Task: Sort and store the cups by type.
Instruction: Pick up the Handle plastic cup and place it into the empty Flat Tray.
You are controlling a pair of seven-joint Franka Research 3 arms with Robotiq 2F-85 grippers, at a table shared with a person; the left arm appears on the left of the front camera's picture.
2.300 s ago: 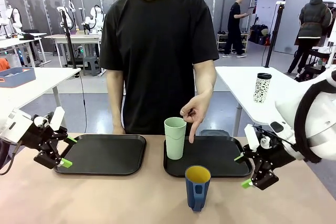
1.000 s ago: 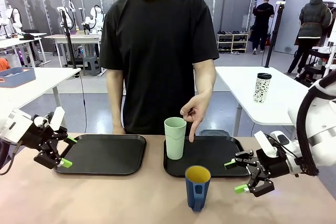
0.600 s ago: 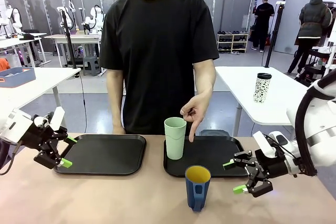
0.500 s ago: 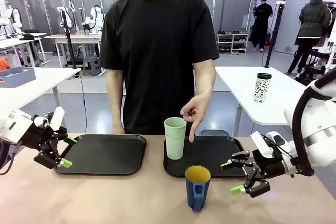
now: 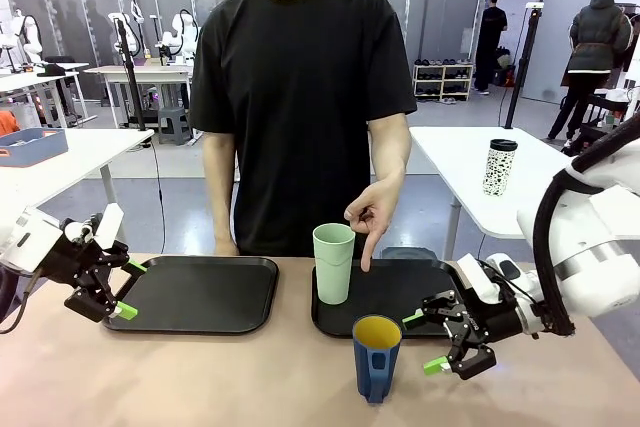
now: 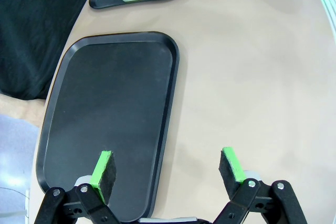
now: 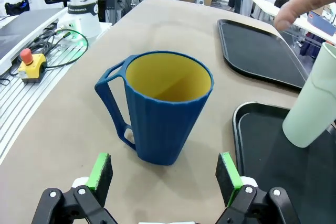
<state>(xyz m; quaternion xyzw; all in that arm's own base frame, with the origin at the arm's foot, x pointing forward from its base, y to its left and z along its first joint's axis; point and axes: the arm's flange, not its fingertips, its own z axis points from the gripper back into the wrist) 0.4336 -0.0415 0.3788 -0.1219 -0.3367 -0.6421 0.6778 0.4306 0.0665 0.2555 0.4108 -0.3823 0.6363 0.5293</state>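
Facing the blue mug [image 7: 163, 111] with jaws spread wide, the right pincer [image 7: 164, 171] should probably clasp its stiff, light, ribbed wall, avoiding the handle.

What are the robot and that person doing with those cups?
The robot's right pincer is open and aimed at the blue mug, which stands on the table in front of the right tray. The green cup stands on that tray, and the person's hand points down beside it. The left pincer hangs open by the left tray, holding nothing.
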